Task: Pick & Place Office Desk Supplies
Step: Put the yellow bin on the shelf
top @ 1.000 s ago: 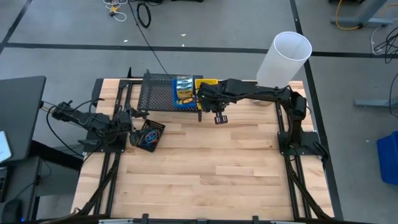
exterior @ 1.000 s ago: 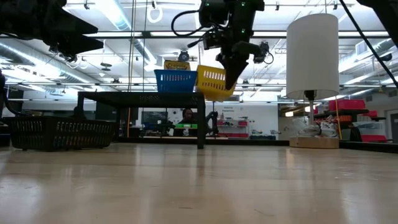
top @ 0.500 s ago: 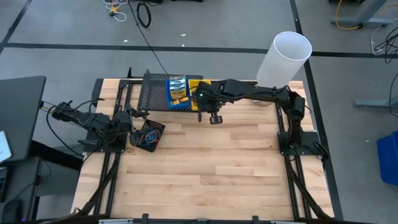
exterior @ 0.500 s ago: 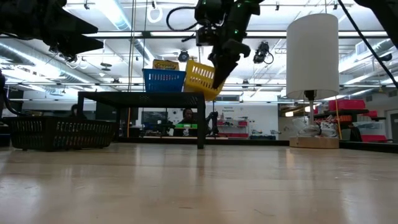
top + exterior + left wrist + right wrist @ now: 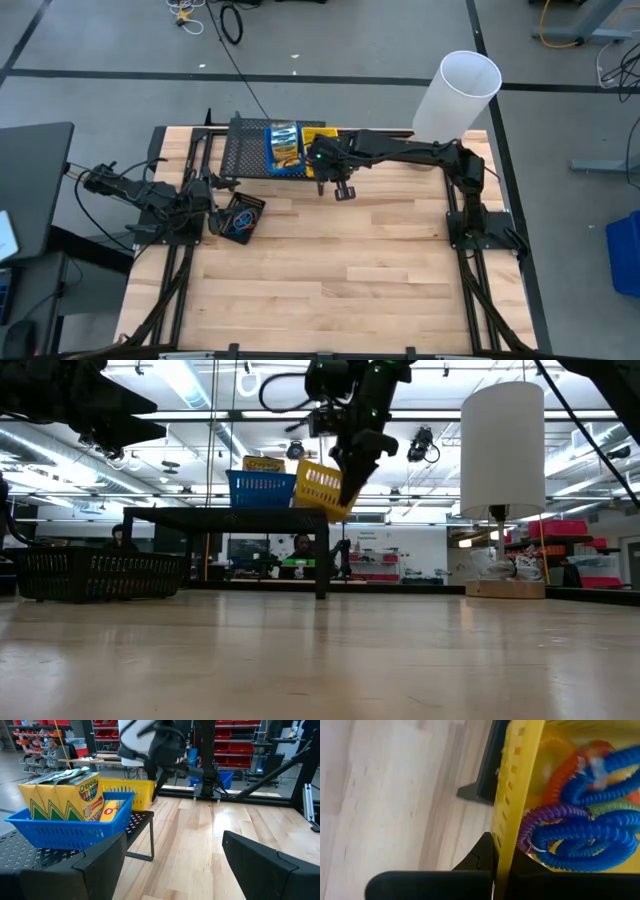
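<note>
The yellow bin (image 5: 322, 487) is held by the right gripper (image 5: 350, 478), whose fingers are pinched on one wall of it; in the right wrist view that yellow wall (image 5: 512, 805) is seen running between the dark fingers, with coiled blue, purple and orange loops (image 5: 580, 835) lying inside.

The bin is carried tilted, its lower corner at the right end of the black wire-mesh rack (image 5: 250, 147). In the low view the tilt is plain.

The blue bin (image 5: 70, 822) with the crayon boxes (image 5: 65, 790) stands on the rack; the yellow bin is just beside it, on the side toward the right arm. Whether the two bins touch cannot be told.

Relation governing the next move, as judged: the rack top lies directly under the held bin, so a levelling and a short lowering are called for, with the blue bin as the close neighbour to be cleared.

The left gripper (image 5: 205, 190) waits near the table's left edge beside a black bin (image 5: 238, 216), its fingers (image 5: 100, 862) spread wide and empty.
</note>
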You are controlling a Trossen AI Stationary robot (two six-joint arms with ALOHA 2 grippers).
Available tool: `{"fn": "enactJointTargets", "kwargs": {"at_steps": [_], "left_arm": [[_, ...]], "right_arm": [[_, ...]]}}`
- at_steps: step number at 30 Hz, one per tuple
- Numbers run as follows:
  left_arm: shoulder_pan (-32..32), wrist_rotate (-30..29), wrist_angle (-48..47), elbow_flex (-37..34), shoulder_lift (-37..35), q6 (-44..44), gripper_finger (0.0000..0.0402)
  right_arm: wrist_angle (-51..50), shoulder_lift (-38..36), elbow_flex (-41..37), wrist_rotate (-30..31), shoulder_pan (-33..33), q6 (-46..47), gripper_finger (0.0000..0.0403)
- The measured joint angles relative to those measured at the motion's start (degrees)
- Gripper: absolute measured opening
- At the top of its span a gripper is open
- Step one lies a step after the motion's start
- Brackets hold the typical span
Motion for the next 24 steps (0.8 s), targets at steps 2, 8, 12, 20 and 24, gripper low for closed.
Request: {"fn": "enactJointTargets", "kwargs": {"at_steps": [2,8,12,20,24], "left_arm": [[0.02,0.00,-0.01,0.00,0.00,0.01,0.0335],[0.00,0.00,-0.02,0.00,0.00,0.01,0.0335],[0.01,0.21,-0.02,0.00,0.00,-0.04,0.0335],[0.01,0.26,-0.03,0.00,0.00,-0.16,0.0335],[0.02,0.26,-0.04,0.00,-0.01,-0.18,0.0335]], "right_arm": [[0.01,0.00,1.50,0.02,0.04,0.13,0.0000],[-1.52,0.31,4.43,0.08,0.04,0.07,0.0000],[-3.56,0.37,4.44,1.03,0.04,0.89,0.0000],[-8.37,0.86,4.55,3.72,0.09,3.02,0.0000],[-11.96,2.15,4.52,4.63,0.30,3.97,0.0000]]}}
